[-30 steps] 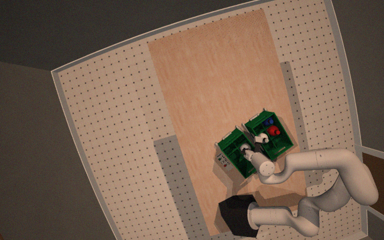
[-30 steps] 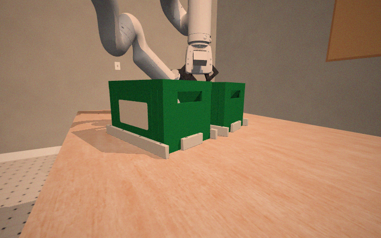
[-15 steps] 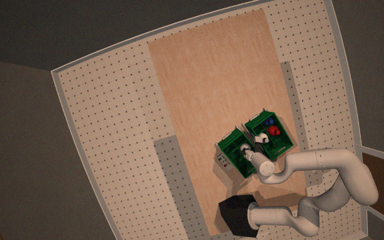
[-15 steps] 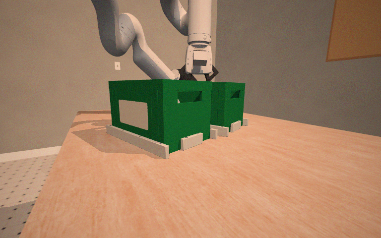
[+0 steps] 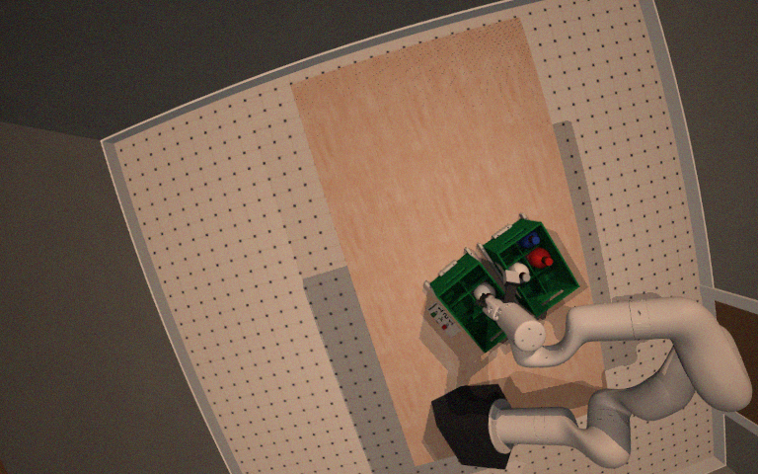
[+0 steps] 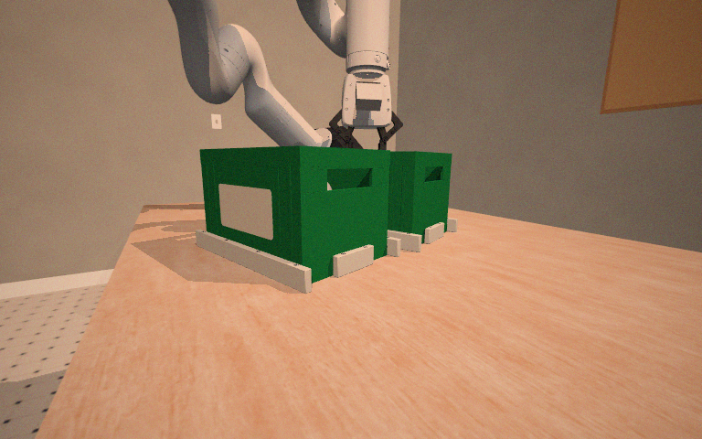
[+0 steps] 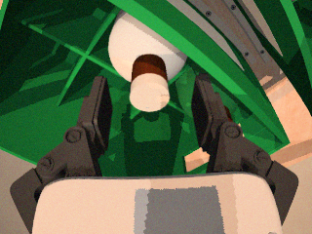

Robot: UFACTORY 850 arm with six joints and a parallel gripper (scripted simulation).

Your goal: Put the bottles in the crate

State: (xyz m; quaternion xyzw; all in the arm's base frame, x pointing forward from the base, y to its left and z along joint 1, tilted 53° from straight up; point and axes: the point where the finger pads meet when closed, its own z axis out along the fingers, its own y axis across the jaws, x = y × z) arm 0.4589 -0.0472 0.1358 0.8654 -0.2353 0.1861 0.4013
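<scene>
Two green crates stand side by side. In the top view the left crate (image 5: 466, 301) holds a white bottle (image 5: 484, 291) with a brown neck and a white cap, standing upright in a cell. My gripper (image 5: 492, 304) is above it. In the wrist view my gripper (image 7: 151, 90) is open, with its fingers on either side of the bottle's neck (image 7: 148, 85) and a gap on both sides. The right crate (image 5: 531, 268) holds a white bottle (image 5: 518, 273), a red bottle (image 5: 539, 258) and a blue bottle (image 5: 528, 240). The pick list (image 5: 443, 320) lies beside the left crate.
In the side view both crates (image 6: 294, 207) (image 6: 420, 191) sit level between beige stops (image 6: 352, 260) on the wooden table, with my gripper (image 6: 365, 142) just above their rims. The arm's black base (image 5: 469, 422) stands at the table's near edge.
</scene>
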